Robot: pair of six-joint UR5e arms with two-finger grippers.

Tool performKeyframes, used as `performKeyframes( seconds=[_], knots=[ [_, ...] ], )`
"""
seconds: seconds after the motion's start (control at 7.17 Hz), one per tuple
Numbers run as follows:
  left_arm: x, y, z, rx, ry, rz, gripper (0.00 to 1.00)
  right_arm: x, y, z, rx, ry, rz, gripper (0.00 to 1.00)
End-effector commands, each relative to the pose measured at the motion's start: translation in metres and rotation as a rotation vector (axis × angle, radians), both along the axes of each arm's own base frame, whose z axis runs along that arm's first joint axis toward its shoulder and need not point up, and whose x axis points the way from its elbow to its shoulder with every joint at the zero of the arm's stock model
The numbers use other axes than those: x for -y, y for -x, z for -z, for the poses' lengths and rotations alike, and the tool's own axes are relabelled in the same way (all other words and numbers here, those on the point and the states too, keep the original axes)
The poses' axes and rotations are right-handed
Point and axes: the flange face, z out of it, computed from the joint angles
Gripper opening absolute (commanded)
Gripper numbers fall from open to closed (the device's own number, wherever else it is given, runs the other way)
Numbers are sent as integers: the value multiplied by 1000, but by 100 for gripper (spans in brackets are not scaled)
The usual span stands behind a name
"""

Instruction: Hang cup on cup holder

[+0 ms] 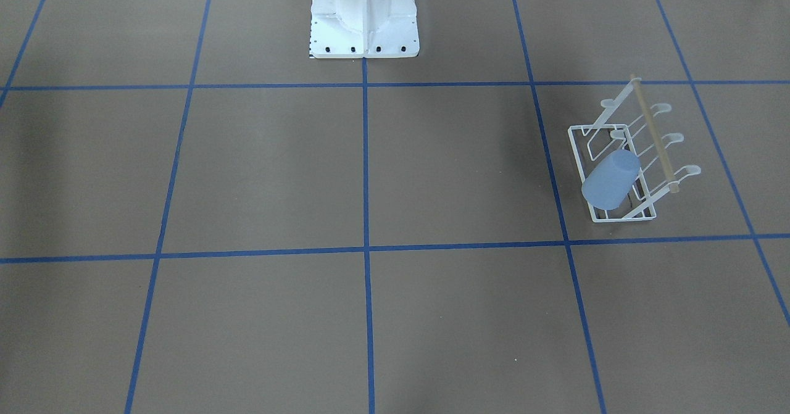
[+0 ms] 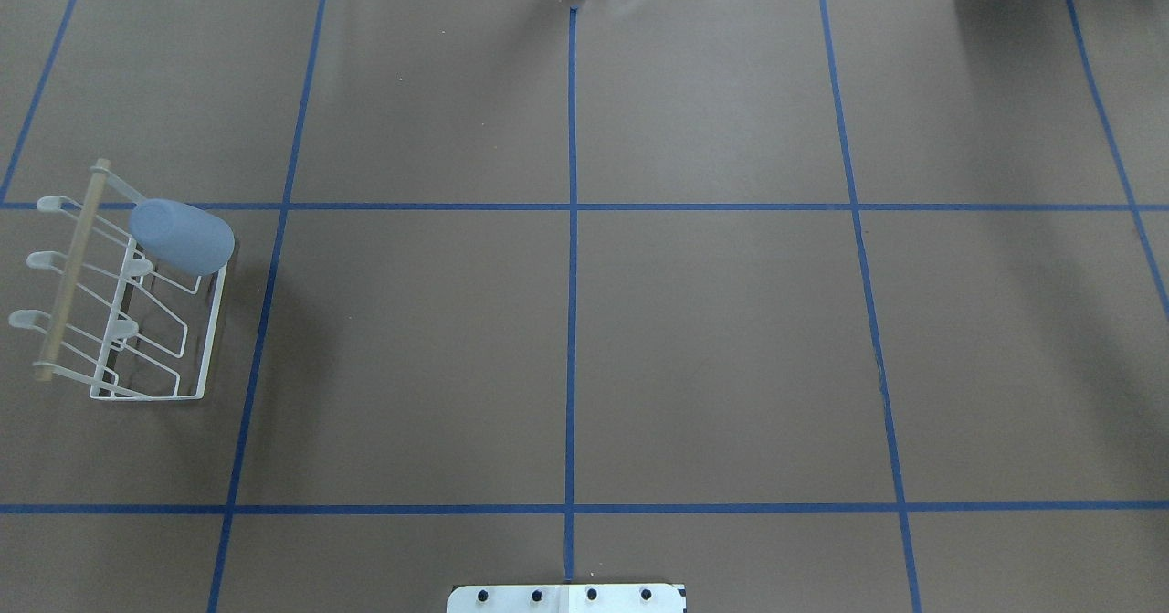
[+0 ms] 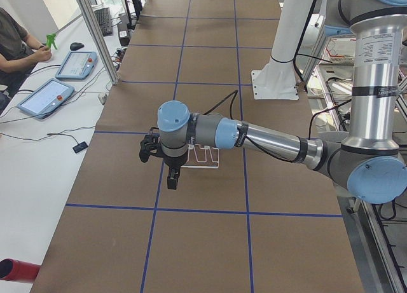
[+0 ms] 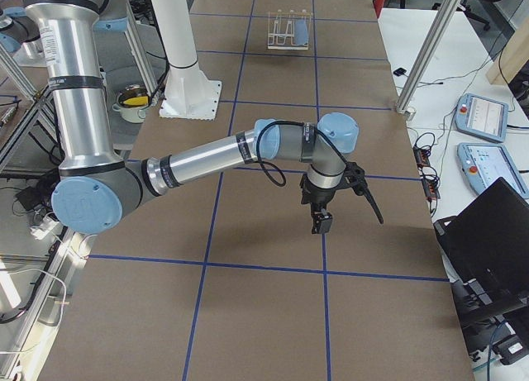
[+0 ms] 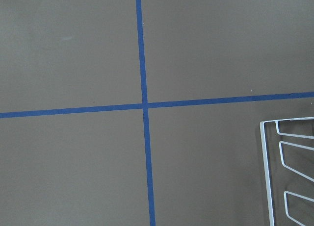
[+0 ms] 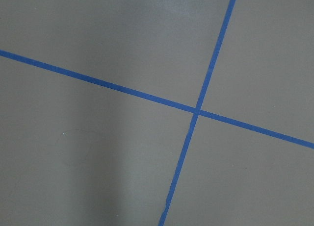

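On the cup holder (image 2: 71, 270), the cup (image 2: 181, 237) slants rim-down (base up).

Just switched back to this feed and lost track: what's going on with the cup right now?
The cup is already on the cup holder, hung tilted at the holder's end farthest from the robot, on the robot's left side of the table. Nothing is holding it. The left pincer hangs above the table near the holder, and the right pincer hangs far from it. Both pincers are open.
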Motion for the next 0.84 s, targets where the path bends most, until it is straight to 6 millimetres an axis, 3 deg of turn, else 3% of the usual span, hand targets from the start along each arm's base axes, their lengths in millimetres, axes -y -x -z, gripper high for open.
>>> performKeyframes(
  seconds=[0.0,0.14,0.28,0.42,0.7],
  knots=[
    [-1,0,5,1,-8,3,98,-9,-2,-13,-11,17,3,100],
    [-1,-3,3,-8,-5,-4,98,-30,-2,-27,1,36,-2,100],
    [-1,-2,0,-4,3,-4,98,-34,-3,-20,-12,21,-11,100],
    [-1,-3,-2,-8,6,-4,98,-42,-4,-31,-17,46,-13,100],
    [-10,-3,-10,-6,22,-5,98,-43,-3,-17,-16,42,-46,100]
  ],
)
